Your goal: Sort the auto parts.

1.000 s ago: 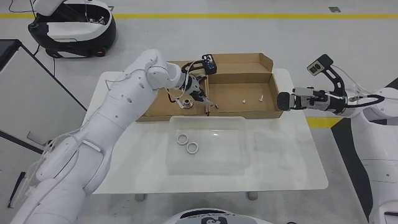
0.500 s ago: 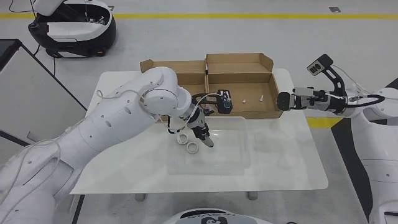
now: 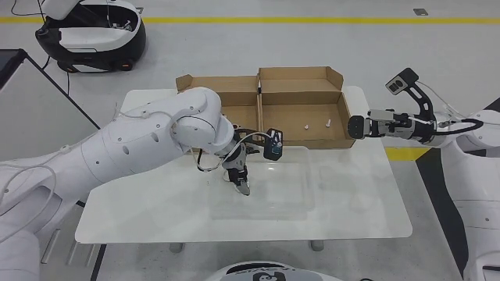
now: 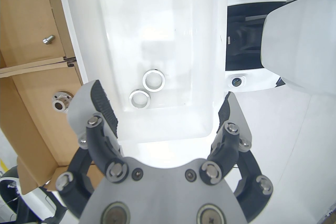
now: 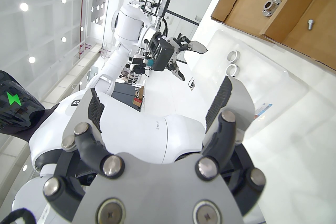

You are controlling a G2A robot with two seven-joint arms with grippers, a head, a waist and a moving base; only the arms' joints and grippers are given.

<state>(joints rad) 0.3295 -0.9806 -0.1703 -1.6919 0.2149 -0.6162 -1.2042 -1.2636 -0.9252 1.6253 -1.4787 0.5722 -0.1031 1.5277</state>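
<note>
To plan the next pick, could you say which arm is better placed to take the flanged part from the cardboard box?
Left. The left gripper hangs open over the clear tray, beside the cardboard box compartment holding the flanged part; the right gripper, also open, is at the box's opposite end.

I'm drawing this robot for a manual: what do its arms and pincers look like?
The left arm and right arm wear glossy white shells. The left pincer and right pincer each have a grey screwed plate, black linkages, and pale fingers with black ribbed pads.
</note>
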